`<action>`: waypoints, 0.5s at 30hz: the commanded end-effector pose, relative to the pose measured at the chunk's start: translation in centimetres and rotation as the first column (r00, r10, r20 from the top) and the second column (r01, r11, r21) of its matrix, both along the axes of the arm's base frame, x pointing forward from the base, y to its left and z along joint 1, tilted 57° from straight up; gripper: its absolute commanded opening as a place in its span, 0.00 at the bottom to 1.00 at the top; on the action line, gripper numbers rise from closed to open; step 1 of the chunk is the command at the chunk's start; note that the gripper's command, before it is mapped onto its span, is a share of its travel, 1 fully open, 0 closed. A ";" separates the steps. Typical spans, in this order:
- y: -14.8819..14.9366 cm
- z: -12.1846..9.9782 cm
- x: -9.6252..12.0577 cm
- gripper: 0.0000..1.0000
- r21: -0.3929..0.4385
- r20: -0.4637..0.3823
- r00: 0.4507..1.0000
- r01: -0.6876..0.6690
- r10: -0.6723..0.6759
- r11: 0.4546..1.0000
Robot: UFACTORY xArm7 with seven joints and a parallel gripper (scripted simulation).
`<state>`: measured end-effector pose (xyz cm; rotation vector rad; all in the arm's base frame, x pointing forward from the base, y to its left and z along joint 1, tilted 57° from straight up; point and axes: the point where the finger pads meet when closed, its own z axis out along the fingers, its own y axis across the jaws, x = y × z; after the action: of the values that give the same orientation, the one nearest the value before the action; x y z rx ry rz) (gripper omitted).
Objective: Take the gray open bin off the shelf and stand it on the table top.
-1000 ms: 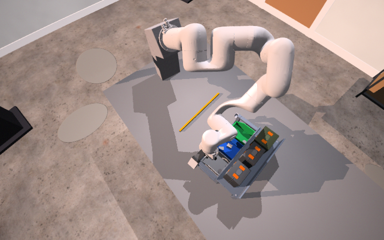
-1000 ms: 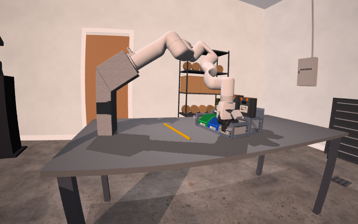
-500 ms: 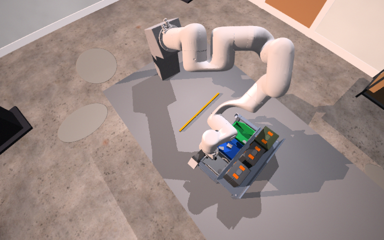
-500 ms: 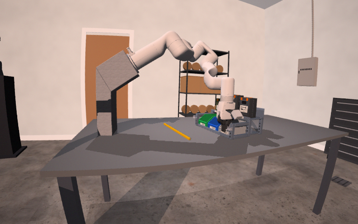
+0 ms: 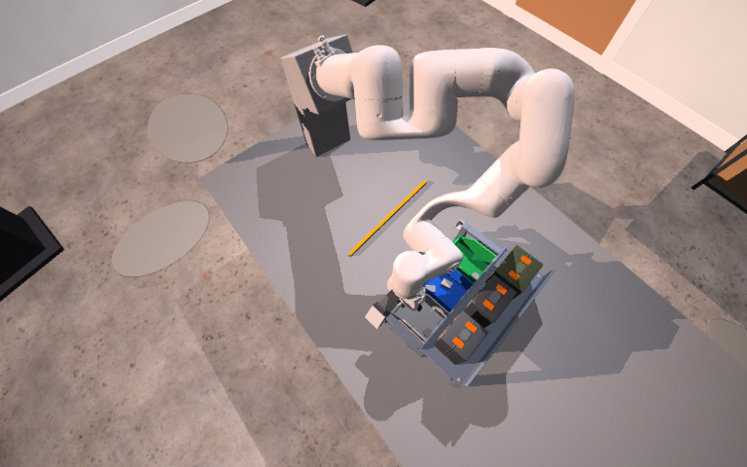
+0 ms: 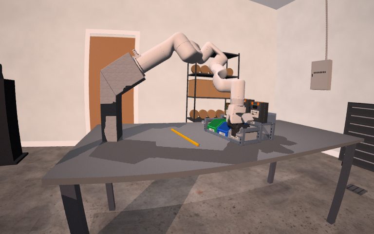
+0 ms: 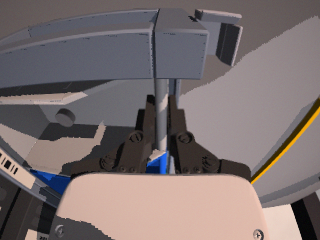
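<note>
- The shelf point(image 5: 512, 324), a low gray metal rack, stands on the tabletop point(image 6: 154, 162) and carries three bins in its front row, open fronts facing the arm's side.
- The gray open bin point(image 5: 413, 321) sits in the end bay beside the blue bin point(image 5: 441, 287); the green bin point(image 5: 475, 250) follows. It rests inside the rack, not yet withdrawn.
- The end effector point(image 7: 162, 139) is pinching a thin upright wall of the gray open bin, apparently the side facing the yellow rod; fingers nearly together on it.
- A thin-wall pinch suits a lift-and-draw clear of the frame rail.
- Risk judged: tilting would spill its parts or nudge the neighbouring bin.
- A yellow rod point(image 5: 387, 218) lies well apart, on the open tabletop.
</note>
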<state>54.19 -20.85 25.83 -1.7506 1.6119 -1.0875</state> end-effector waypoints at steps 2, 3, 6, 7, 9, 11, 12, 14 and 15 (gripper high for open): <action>-0.1 0.3 -0.3 0.00 -0.001 0.002 1.000 0.002 -0.002 1.000; 0.0 0.4 -0.5 0.00 -0.001 0.002 1.000 0.002 -0.002 1.000; 0.1 0.8 -1.0 0.00 -0.001 0.002 1.000 0.002 -0.002 1.000; 0.1 0.8 -1.0 0.00 -0.001 0.002 1.000 0.002 -0.002 1.000; 0.1 0.8 -1.0 0.00 -0.001 0.002 1.000 0.002 -0.002 1.000; 0.1 0.8 -1.0 0.00 -0.001 0.002 1.000 0.002 -0.002 1.000; 0.1 0.8 -1.0 0.00 -0.001 0.002 1.000 0.002 -0.002 1.000; 0.1 0.8 -1.0 0.00 -0.001 0.002 1.000 0.002 -0.002 1.000; 0.1 0.8 -1.0 0.00 -0.001 0.002 1.000 0.002 -0.002 1.000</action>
<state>53.19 -20.69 26.48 -1.7503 1.6123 -1.0877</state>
